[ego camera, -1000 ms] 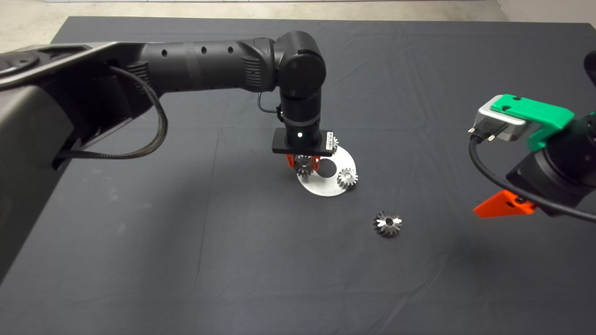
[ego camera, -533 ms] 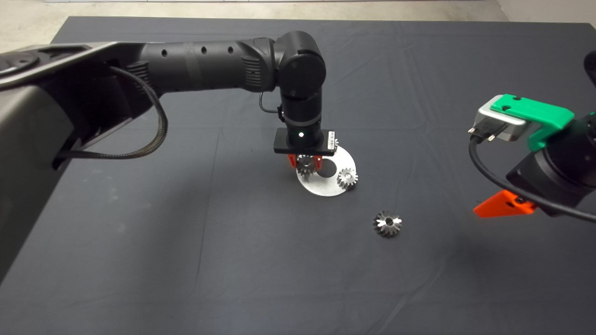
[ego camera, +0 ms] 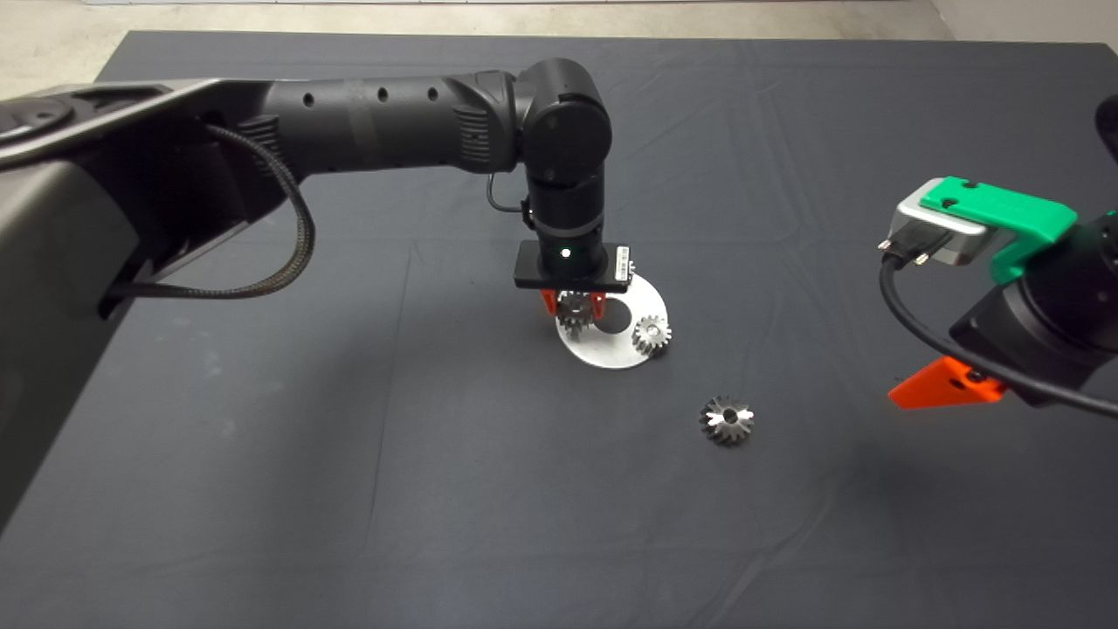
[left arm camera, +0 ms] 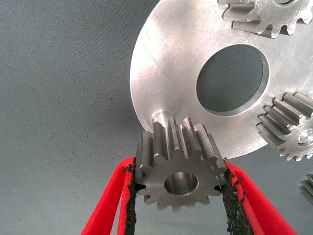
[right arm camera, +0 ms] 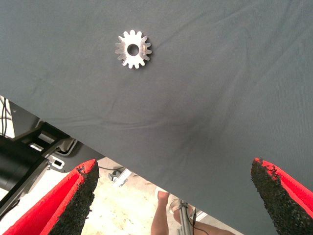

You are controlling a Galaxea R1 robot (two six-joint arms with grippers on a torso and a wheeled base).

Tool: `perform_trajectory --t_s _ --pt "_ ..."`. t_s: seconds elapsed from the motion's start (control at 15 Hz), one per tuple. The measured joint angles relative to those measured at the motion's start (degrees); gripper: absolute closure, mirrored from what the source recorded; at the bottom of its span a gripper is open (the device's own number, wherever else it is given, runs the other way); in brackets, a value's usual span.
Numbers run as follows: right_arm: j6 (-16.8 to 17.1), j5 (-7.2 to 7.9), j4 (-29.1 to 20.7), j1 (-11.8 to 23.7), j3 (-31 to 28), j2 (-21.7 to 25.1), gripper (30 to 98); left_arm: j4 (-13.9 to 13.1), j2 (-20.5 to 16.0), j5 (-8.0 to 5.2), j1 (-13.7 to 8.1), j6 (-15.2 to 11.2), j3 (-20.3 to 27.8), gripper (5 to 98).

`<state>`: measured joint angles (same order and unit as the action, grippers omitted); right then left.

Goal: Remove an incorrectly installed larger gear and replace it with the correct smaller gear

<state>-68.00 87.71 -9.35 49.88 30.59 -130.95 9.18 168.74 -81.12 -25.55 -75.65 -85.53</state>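
Observation:
My left gripper is shut on the smaller gear, a pale silver one with a round centre hole, held between the two red fingers. It hangs at the near-left rim of a round silver plate, close to a short peg; I cannot tell whether they touch. The larger gear, dark and shiny, lies alone on the mat to the right of the plate, also in the right wrist view. My right gripper waits open at the right edge.
Two more small silver gears sit on the plate around its large middle hole. The mat's edge and a person's leg on the floor show in the right wrist view.
The left gripper has stayed almost in place with the smaller gear in it. The right arm and the larger gear have stayed still.

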Motion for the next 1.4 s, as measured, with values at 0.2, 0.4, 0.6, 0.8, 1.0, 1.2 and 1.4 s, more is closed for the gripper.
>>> perform_trajectory --t_s 0.2,0.4,0.6,0.8,1.0,1.2,1.4 --pt "0.0 0.0 0.0 0.0 0.0 0.0 46.1 0.0 0.0 -0.02 0.0 0.0 0.0 66.5" --pt "0.0 0.0 0.0 0.0 0.0 0.0 46.1 0.0 0.0 -0.07 0.0 0.0 0.0 66.5" --pt "0.0 0.0 0.0 0.0 0.0 0.0 46.1 0.0 0.0 -0.26 1.2 0.0 0.0 66.5" --pt "0.0 0.0 0.0 0.0 0.0 0.0 46.1 -0.1 0.0 -0.28 1.2 0.0 0.0 66.4" --pt "0.0 0.0 0.0 0.0 0.0 0.0 46.1 -0.1 0.0 -0.3 1.2 0.0 0.0 66.5" --pt "0.0 0.0 0.0 0.0 0.0 0.0 46.1 -0.2 0.0 -0.26 1.2 0.0 -0.3 66.5" --pt "0.0 0.0 0.0 0.0 0.0 0.0 46.1 -0.3 0.1 -0.3 1.2 0.1 -0.8 66.5"
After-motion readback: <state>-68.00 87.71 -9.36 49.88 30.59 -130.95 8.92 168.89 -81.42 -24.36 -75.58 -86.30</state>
